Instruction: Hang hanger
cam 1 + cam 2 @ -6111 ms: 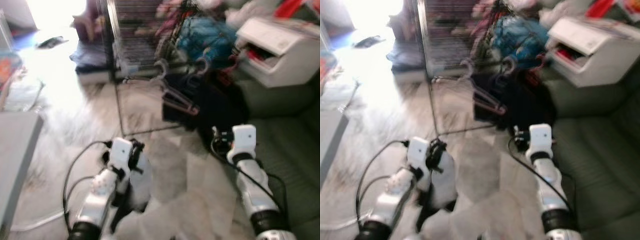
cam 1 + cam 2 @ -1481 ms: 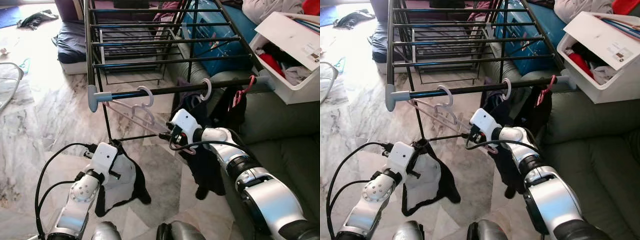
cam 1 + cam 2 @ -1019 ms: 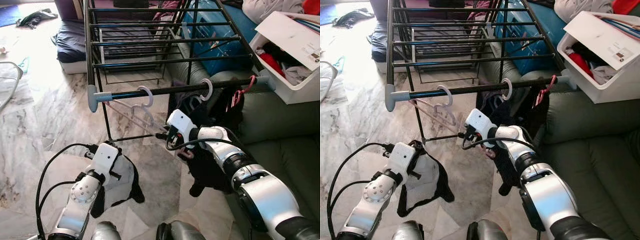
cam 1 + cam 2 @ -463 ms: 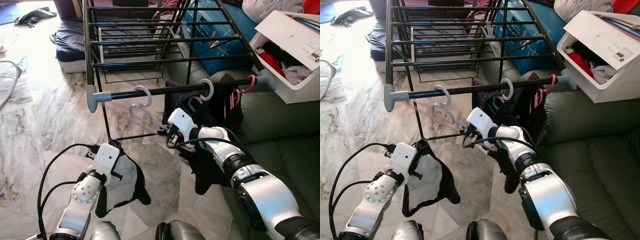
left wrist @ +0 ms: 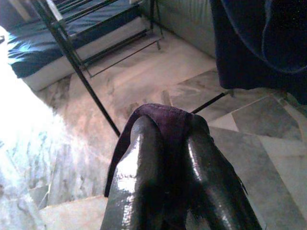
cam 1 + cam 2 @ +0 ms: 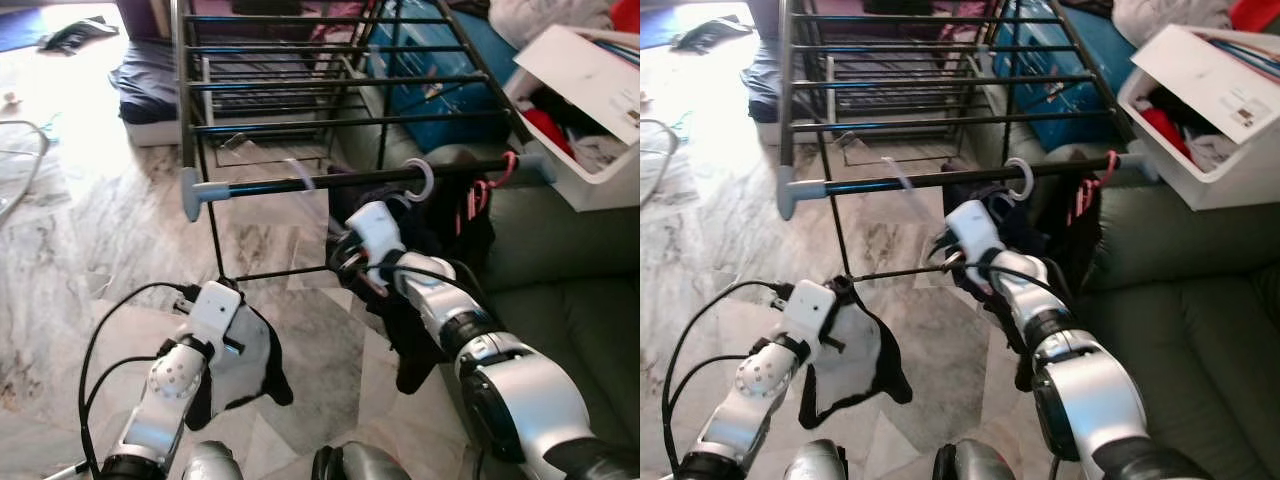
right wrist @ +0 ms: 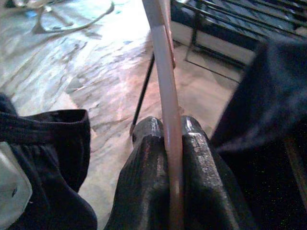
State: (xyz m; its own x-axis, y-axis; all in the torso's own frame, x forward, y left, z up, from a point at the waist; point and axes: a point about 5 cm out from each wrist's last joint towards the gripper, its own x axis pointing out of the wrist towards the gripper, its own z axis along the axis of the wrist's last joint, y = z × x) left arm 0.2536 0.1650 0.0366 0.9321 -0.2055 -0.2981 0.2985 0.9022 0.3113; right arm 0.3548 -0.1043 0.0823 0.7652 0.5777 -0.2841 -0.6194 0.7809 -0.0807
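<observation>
1. At two o'clock in my head view a white bin (image 6: 590, 180) stands with its lid up; red and pale clothes lie heaped inside it.
2. At twelve o'clock stands a black drying rack (image 6: 300, 75). Its front rail (image 6: 330, 183) runs across the middle of the view, with a white hook (image 6: 422, 178) and reddish hangers (image 6: 478, 195) hooked on toward three o'clock.
3. My right gripper (image 7: 165, 143) sits just under that rail, near the centre of the head view. Its fingers are clamped on a thin pink hanger (image 7: 163, 86), which passes between them and up past their tips.
4. In the head view that hanger is only a pale blur at the rail (image 6: 300, 172); I cannot tell whether it is hooked on.
5. My right wrist camera shows the hanger's pink bar clearly, and a dark blue garment (image 7: 268, 96) close beside the fingers. In the head view the same garment (image 6: 410, 300) hangs from the rail behind my right forearm.
6. My left gripper (image 5: 168, 129) is low, at seven o'clock, pinched shut on a dark purple cloth (image 5: 163, 117). The head view shows the cloth's pale lining (image 6: 240, 355) dangling over the marble floor (image 6: 80, 250).
</observation>
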